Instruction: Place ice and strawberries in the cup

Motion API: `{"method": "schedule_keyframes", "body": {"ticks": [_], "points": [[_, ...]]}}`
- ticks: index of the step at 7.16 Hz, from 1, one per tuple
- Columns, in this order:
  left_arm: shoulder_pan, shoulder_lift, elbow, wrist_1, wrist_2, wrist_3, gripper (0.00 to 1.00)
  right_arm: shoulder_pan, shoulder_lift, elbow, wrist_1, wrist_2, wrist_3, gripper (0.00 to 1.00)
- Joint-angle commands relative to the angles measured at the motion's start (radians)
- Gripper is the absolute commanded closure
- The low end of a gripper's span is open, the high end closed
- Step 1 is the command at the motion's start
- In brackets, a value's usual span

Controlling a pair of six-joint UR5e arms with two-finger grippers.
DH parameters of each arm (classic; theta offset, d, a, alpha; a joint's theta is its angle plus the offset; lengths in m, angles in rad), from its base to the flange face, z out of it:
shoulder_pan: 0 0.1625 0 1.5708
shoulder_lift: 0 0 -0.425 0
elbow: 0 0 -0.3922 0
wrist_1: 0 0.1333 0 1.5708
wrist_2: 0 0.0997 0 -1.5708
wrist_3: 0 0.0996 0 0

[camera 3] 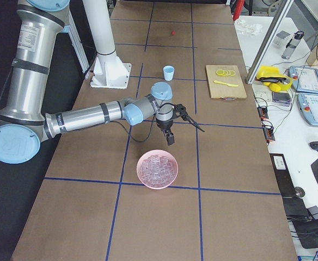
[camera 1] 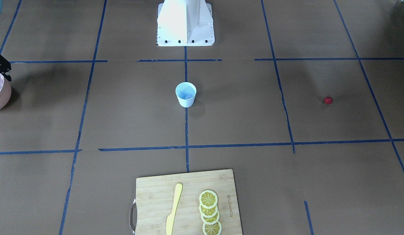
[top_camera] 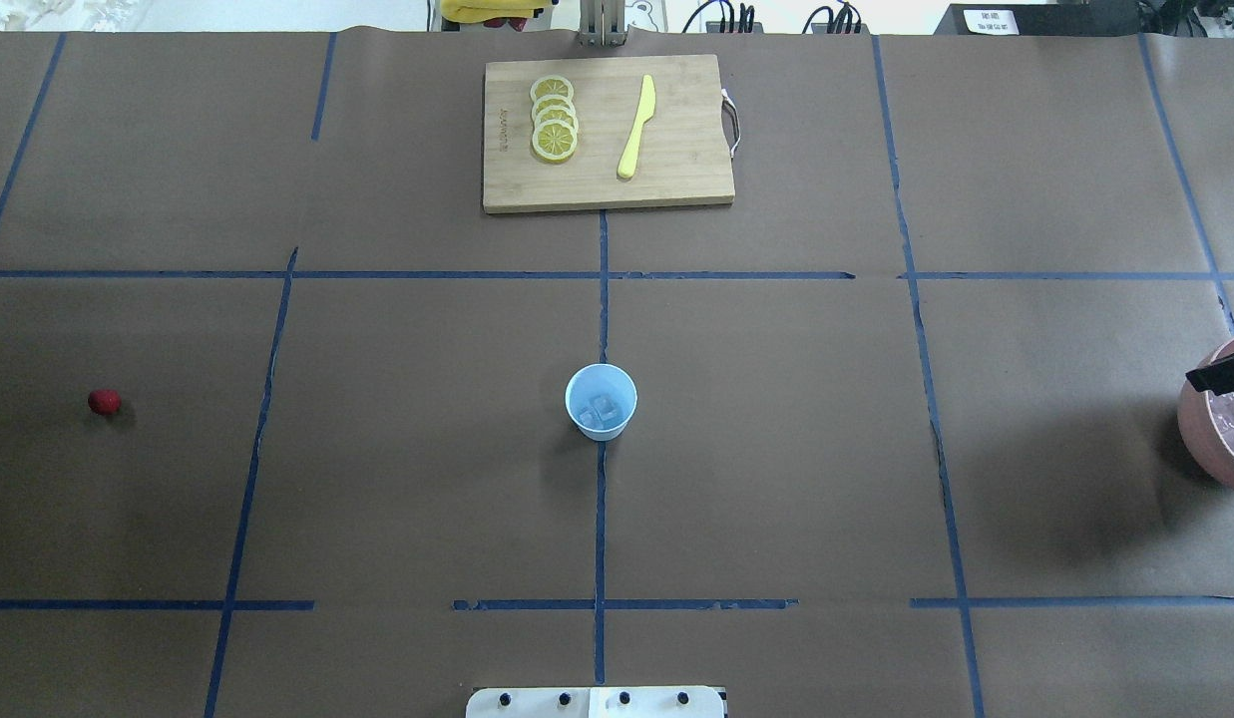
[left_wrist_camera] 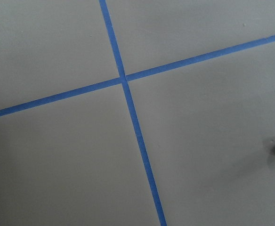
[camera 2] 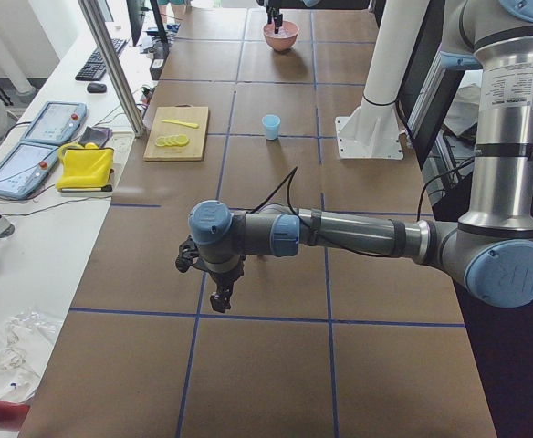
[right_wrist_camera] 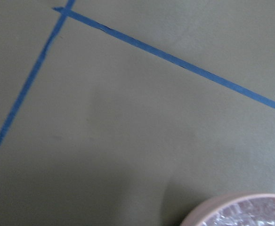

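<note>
Of the left gripper [camera 2: 219, 299] you see only the left side view, so I cannot tell if its jaws are apart or together. The right gripper [camera 3: 170, 138] is cut off at the edge of both the overhead and the front-facing view, only a black part shows, and its jaws I cannot judge either. The strawberry [top_camera: 104, 402] lies alone on the tabletop [top_camera: 776, 449], far out on the robot's left, well apart from the cup [top_camera: 601, 401]. The left wrist camera catches only a red piece of it at the frame's edge. The cup stands upright on the middle tape line, and inside it a few ice cubes [top_camera: 602, 409] show, pale and hard to count. The pink bowl [camera 3: 157, 187] with its heap of ice [camera 3: 157, 167] is on the robot's far right, half cut off in the overhead view. The left arm reaches out low, with the forearm almost level and the gripper pointing down above the tabletop. The right arm reaches the same way, with its gripper pointing down close to the bowl's rim on the cup's side. On the cutting board [top_camera: 676, 184] lie lemon slices [top_camera: 554, 118] and a yellow knife [top_camera: 637, 127].
</note>
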Motion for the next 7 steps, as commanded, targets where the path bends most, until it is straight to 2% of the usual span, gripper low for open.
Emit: {"method": "schedule_keyframes", "body": {"ticks": [1,2,7], "points": [[0.001,0.000,-0.001,0.000,0.000,-0.002,0.00,0.068,-0.032,-0.186,0.219,0.061,-0.073,0.03],[0.001,0.002,-0.001,0.000,0.000,-0.002,0.00,0.082,-0.032,-0.231,0.252,0.063,-0.092,0.05],[0.001,0.002,-0.001,0.000,0.000,0.000,0.00,0.100,-0.093,-0.227,0.255,0.048,-0.110,0.11]]}}
